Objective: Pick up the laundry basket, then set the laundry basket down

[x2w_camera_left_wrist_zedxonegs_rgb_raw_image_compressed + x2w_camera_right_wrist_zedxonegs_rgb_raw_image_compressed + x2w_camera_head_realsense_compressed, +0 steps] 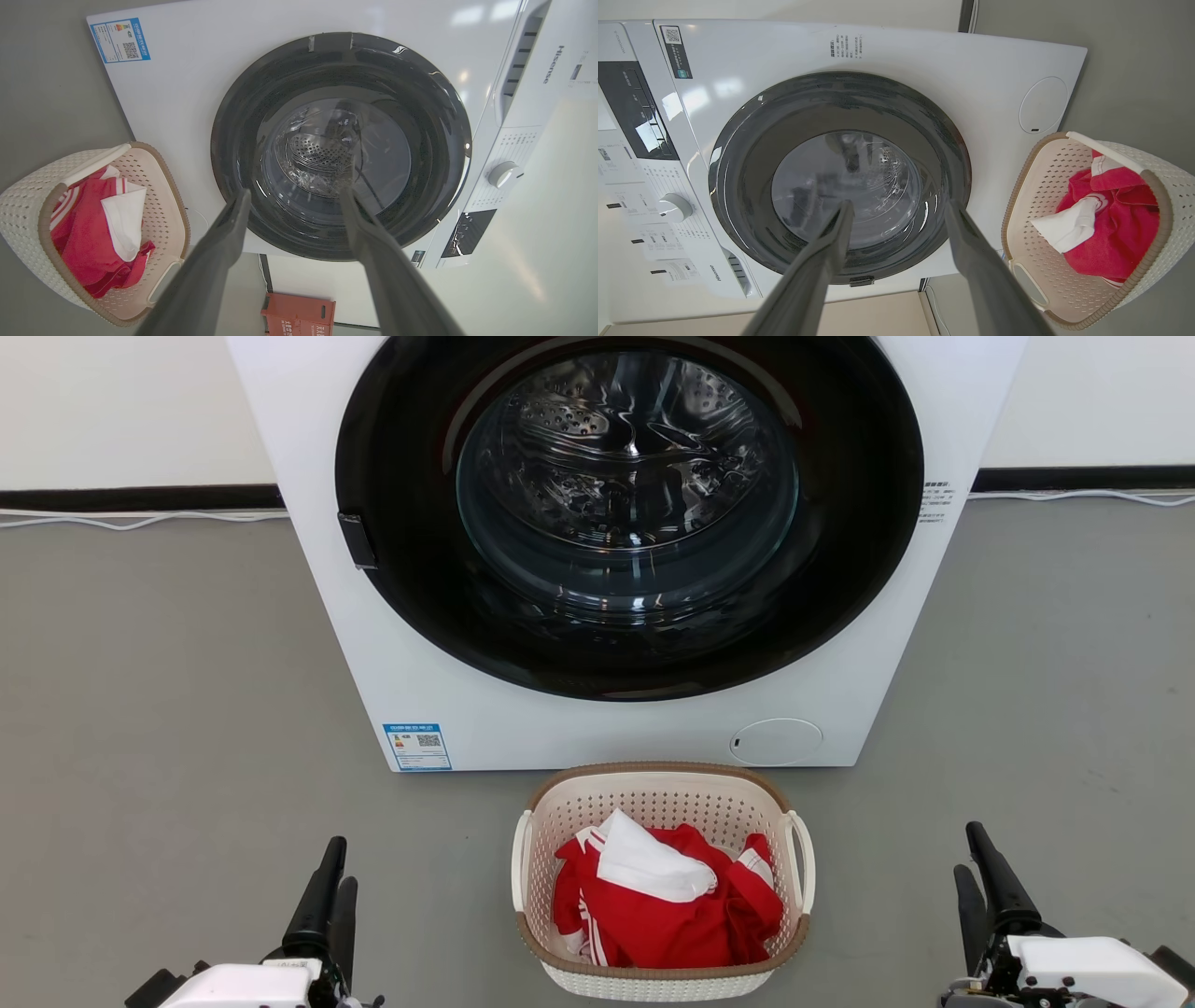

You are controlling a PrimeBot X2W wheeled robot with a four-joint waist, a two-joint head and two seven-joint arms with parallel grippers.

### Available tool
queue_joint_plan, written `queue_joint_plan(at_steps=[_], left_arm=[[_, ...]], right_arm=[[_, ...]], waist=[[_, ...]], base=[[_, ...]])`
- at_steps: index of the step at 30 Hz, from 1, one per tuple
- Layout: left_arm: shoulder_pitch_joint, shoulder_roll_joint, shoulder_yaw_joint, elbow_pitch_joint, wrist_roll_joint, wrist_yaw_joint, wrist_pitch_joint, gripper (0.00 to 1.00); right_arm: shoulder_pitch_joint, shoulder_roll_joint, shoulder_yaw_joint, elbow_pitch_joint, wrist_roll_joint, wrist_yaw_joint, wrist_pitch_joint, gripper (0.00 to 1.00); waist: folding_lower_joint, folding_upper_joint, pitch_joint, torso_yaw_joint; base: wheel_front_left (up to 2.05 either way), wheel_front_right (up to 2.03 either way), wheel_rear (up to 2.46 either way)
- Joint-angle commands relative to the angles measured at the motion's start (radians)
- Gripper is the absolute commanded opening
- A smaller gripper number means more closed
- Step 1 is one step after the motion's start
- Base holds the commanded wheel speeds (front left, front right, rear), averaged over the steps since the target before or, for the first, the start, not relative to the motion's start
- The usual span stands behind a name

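Observation:
The laundry basket (653,803) stands on the grey floor just in front of the washing machine, centred between my two arms. It is cream-white and perforated, with a brown rim and white loop handles on its left and right sides. Red clothing with white stripes (681,919) and a white cloth (644,863) lie inside. My left gripper (340,865) is open at the lower left, well clear of the basket. My right gripper (968,849) is open at the lower right, also apart from it. The basket (23,205) lies right of my left gripper (295,192), and left of my right gripper (900,203).
A white front-loading washing machine (355,663) with a round dark glass door (625,513) rises right behind the basket. White cables (140,520) run along the wall base. A red crate (299,317) sits beside the machine. Grey floor (159,756) spreads to both sides.

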Motion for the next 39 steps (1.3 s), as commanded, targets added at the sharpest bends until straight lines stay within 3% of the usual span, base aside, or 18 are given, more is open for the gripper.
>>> queue_joint_plan(at_steps=[1,16,39], left_arm=[[-0.034,0.008,-0.001,-0.028,0.019,-0.001,-0.014,1.0],[-0.044,0.01,-0.01,-0.022,0.192,-0.002,-0.055,1.0],[-0.047,0.015,-0.056,-0.027,0.551,0.044,-0.125,1.0]], right_arm=[[-0.031,-0.014,0.002,-0.037,-0.039,0.002,-0.018,1.0],[-0.036,-0.016,0.009,-0.069,-0.286,0.003,-0.059,1.0],[-0.043,-0.049,0.051,-0.092,-0.68,0.004,-0.13,1.0]], waist=[[-0.0003,-0.0001,0.0,0.0],[-0.0003,-0.0001,0.001,0.0],[-0.0003,-0.0001,-0.004,-0.002]], base=[[0.0,0.0,0.0],[0.0,0.0,0.0],[0.0,0.0,0.0]])
